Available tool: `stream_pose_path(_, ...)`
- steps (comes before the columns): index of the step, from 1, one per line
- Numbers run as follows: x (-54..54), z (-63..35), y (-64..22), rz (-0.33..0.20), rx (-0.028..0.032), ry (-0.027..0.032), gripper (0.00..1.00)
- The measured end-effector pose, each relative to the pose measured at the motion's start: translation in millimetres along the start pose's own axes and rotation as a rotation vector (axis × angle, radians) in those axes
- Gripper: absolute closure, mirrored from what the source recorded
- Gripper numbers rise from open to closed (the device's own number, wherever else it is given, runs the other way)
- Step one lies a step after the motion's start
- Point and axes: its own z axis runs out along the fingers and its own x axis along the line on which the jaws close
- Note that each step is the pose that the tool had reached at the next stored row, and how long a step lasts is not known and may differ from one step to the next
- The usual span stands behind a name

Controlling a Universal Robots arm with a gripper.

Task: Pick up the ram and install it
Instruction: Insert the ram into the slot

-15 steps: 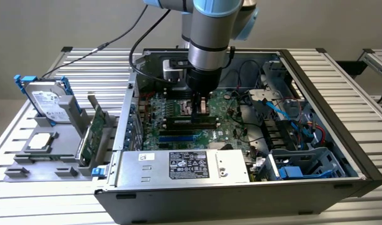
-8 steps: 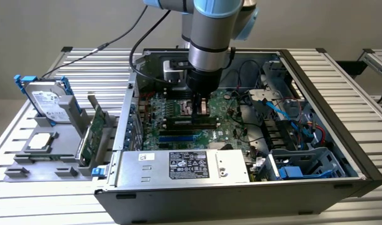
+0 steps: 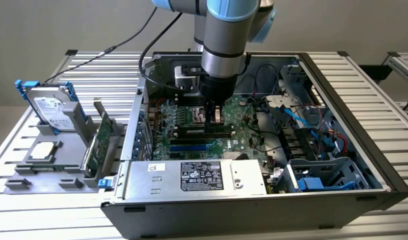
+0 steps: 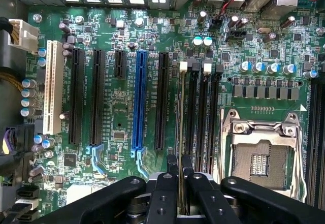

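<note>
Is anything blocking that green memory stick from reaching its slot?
Nothing visible does. The ram, held edge-on in the gripper, lines up along the black memory slots, with no cable or part crossing between them.

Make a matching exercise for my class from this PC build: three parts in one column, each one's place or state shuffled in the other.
Parts:
1 ram
2 hard drive
3 CPU socket

Places or states:
A empty
B outside the case
C held in the tool

Pairs: 1-C, 2-B, 3-A
</note>
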Motion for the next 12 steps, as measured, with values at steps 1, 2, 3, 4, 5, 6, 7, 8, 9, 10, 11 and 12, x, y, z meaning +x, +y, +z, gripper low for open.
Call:
stream_pose_path(1, -0.3, 0.3, 0.0, 0.0, 0.0001, -0.0002, 0.86)
stream_pose_path(2, -0.5, 0.5, 0.0, 0.0, 0.0001, -0.0003, 0.86)
stream_pose_path(3, -0.7, 0.8, 0.0, 0.0, 0.0002, -0.0005, 0.86)
stream_pose_path(4, -0.9, 1.0, -0.1, 0.0, 0.0003, -0.0006, 0.86)
stream_pose_path(5, -1.3, 1.1, -0.1, 0.0, 0.0003, -0.0005, 0.86)
stream_pose_path(6, -1.4, 1.1, -0.1, 0.0, 0.0003, -0.0006, 0.86)
stream_pose_path(7, -1.4, 1.1, -0.1, 0.0, 0.0001, -0.0006, 0.86)
stream_pose_path(8, -1.5, 1.2, -0.1, 0.0, -0.0001, -0.0007, 0.86)
stream_pose_path(9, -1.5, 1.2, -0.1, 0.0, -0.0003, -0.0008, 0.86)
stream_pose_path(10, -1.5, 1.2, -0.1, 0.0, -0.0005, -0.0008, 0.86)
stream_pose_path(11, -1.5, 1.2, -0.1, 0.0, -0.0007, -0.0008, 0.86)
stream_pose_path(12, -1.5, 1.2, 0.0, 0.0, -0.0013, -0.0009, 0.86)
